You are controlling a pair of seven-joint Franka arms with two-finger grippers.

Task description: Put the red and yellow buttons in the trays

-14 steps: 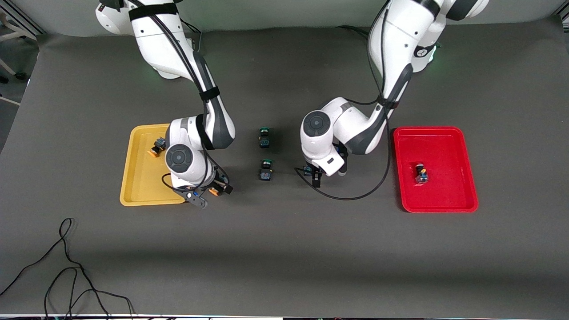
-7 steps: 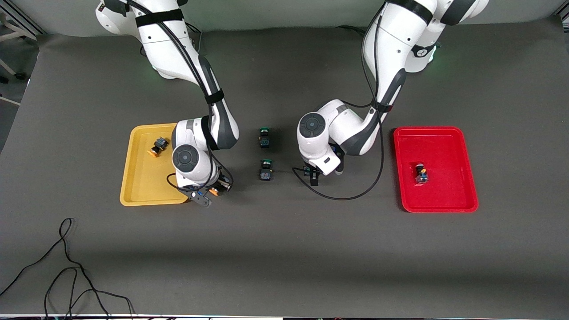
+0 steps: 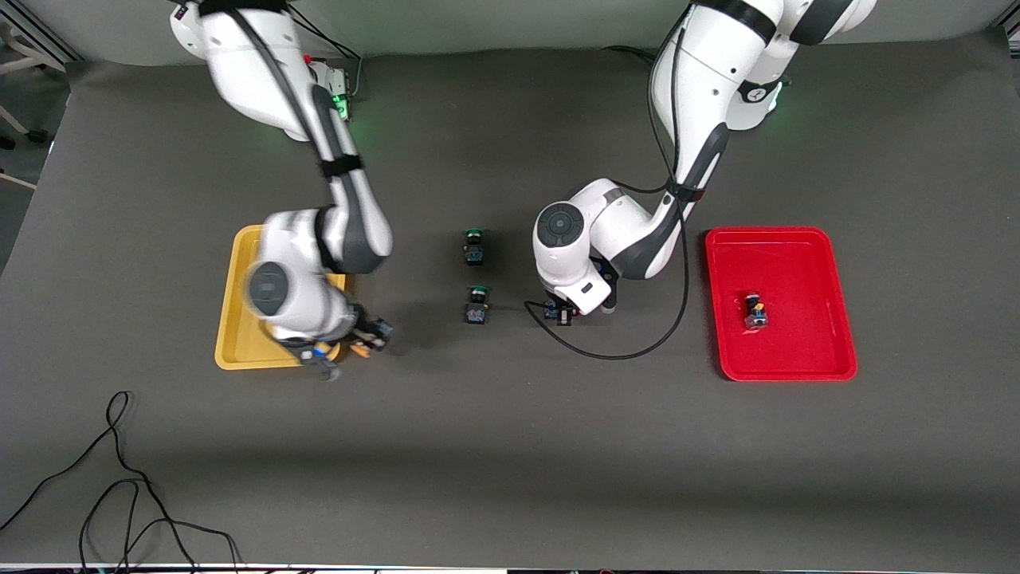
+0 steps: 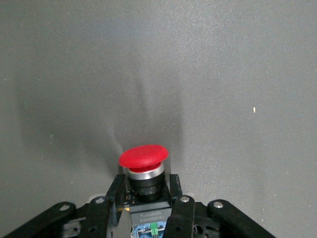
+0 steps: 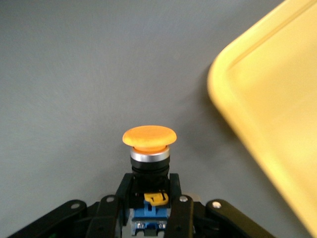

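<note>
My right gripper (image 3: pixel 362 341) is shut on an orange-yellow-capped button (image 5: pixel 149 136) and holds it over the mat, just beside the yellow tray (image 3: pixel 239 319), at the tray's edge nearest the table's middle. The tray's rim shows in the right wrist view (image 5: pixel 267 99). My right wrist hides the part of the tray where another button could lie. My left gripper (image 3: pixel 559 313) is shut on a red-capped button (image 4: pixel 143 156), low at the mat between the green buttons and the red tray (image 3: pixel 805 263). Another red button (image 3: pixel 755 311) lies in the red tray.
Two green-capped switches (image 3: pixel 474 245) (image 3: pixel 476 305) stand on the mat mid-table. My left arm's cable (image 3: pixel 621 351) loops over the mat near its gripper. A loose black cable (image 3: pixel 119 478) lies near the front edge at the right arm's end.
My right arm has swung toward the yellow tray with the yellow button in its gripper, and its wrist now covers the button in the tray. My left gripper has barely moved.
</note>
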